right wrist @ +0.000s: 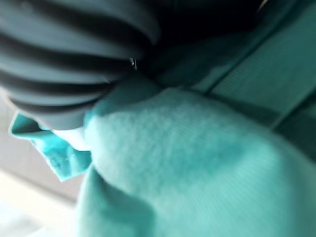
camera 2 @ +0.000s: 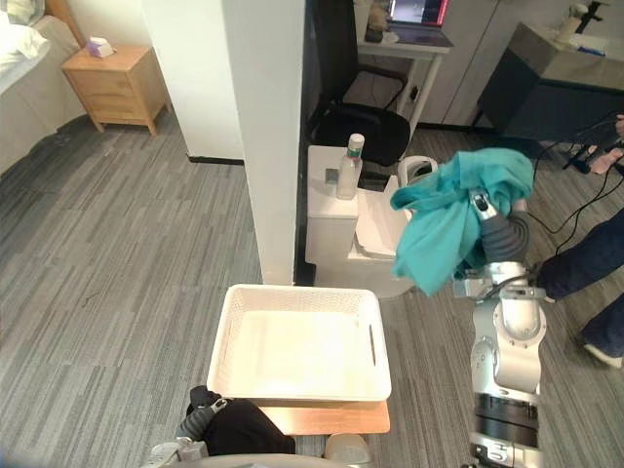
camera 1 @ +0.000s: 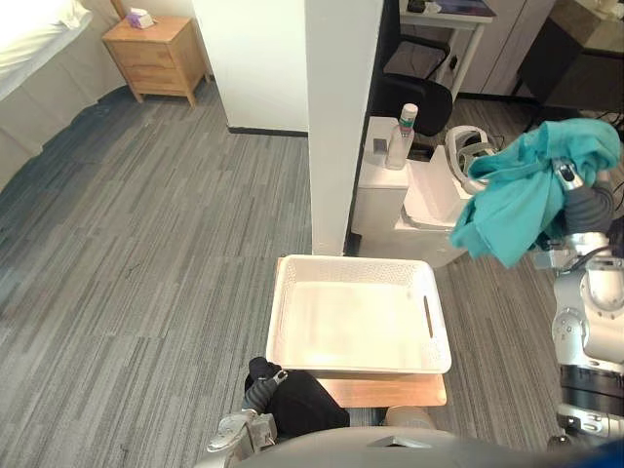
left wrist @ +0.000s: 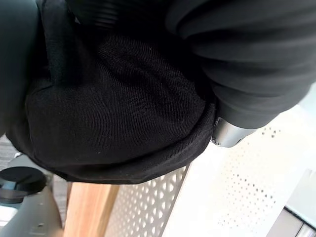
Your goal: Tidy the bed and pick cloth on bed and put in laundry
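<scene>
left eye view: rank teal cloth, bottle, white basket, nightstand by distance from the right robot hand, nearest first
1. teal cloth, held in the right robot hand itself.
2. bottle, to its left, and white basket, lower left: too close to call.
3. nightstand, far upper left.

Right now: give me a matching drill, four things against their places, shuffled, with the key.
Things:
1. teal cloth
2. black cloth
3. white basket
4. bottle

Places:
A. on the wooden stand
B. on the white unit beside the pillar
C. held up by the right hand
D. at the left hand, by the basket's near edge

Pairs: 1-C, 2-D, 3-A, 4-B
</scene>
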Available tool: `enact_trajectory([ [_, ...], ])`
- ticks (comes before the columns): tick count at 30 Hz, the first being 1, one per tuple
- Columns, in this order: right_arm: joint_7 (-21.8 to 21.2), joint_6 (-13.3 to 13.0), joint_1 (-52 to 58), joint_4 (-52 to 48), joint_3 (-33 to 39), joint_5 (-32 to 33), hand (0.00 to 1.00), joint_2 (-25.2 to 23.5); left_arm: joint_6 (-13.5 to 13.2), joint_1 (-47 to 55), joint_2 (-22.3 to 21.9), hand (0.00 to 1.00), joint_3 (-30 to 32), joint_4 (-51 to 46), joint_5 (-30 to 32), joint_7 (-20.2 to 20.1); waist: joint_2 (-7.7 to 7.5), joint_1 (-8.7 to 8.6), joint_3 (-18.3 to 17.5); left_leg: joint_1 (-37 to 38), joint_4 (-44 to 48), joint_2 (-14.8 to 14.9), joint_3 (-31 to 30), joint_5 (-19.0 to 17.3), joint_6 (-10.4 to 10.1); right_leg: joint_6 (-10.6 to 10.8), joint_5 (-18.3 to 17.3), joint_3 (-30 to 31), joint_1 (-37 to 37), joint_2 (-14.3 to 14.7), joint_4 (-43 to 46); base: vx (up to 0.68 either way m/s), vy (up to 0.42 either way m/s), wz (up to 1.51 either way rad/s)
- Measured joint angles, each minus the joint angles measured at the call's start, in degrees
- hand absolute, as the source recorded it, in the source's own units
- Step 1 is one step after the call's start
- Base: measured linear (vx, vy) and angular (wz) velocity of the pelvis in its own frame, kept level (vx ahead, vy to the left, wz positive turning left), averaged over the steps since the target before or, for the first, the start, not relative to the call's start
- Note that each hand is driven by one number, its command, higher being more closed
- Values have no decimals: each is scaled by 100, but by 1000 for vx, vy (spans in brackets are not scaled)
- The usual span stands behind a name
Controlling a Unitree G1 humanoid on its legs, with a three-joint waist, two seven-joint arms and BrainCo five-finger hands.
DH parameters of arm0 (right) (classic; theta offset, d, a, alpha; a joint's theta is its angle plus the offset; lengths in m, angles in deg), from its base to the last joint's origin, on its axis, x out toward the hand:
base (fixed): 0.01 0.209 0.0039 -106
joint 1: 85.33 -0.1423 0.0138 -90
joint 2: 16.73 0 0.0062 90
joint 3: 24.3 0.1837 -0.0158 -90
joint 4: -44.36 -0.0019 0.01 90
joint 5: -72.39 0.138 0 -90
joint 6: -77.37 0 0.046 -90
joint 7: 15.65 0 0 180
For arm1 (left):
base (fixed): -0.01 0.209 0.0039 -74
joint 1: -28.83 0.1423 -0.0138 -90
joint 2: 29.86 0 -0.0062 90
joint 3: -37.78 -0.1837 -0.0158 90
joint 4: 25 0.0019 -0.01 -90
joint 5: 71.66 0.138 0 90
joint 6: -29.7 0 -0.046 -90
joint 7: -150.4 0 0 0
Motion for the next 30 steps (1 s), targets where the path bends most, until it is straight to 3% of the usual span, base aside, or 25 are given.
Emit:
enact_trajectory([
  [6, -222, 597, -242, -438, -359, 99, 100, 1, -114, -41, 6, 100, 245, 312, -1, 9, -102, 5, -115, 1, -117, -69, 64, 23, 31, 35, 105, 18, 92, -36, -314, -9, 14, -2],
  [9, -270, 796, -257, -643, -511, 164, 100, 3, -112, -75, -7, 100, 282, 424, -4, 18, -69, -6, -139, 6, -124, -69, 99, 37, 23, 27, 128, 21, 92, -27, -356, 20, -4, -5],
  [22, -393, 1093, -27, -1082, -1629, 205, 100, -87, -104, -89, -144, 100, 403, 652, -3, 263, 52, 13, -293, 8, -119, -50, 157, 41, 1, 28, 237, 45, 163, 0, -558, -18, -14, -2],
  [25, -317, 1230, 352, -806, -2083, 146, 100, -357, -98, -15, -163, 100, 399, 657, -3, 378, 91, 26, -357, 8, -125, -44, 156, 51, -16, 26, 242, 33, 169, 11, -581, 0, 0, 0],
  [30, -73, 1247, 854, 762, -2911, -533, 100, -835, -50, 27, -148, 100, 366, 657, -1, 413, 151, 136, -319, 7, -128, -28, 134, 76, -56, 28, 242, -33, 183, 22, -599, -4, -5, 1],
])
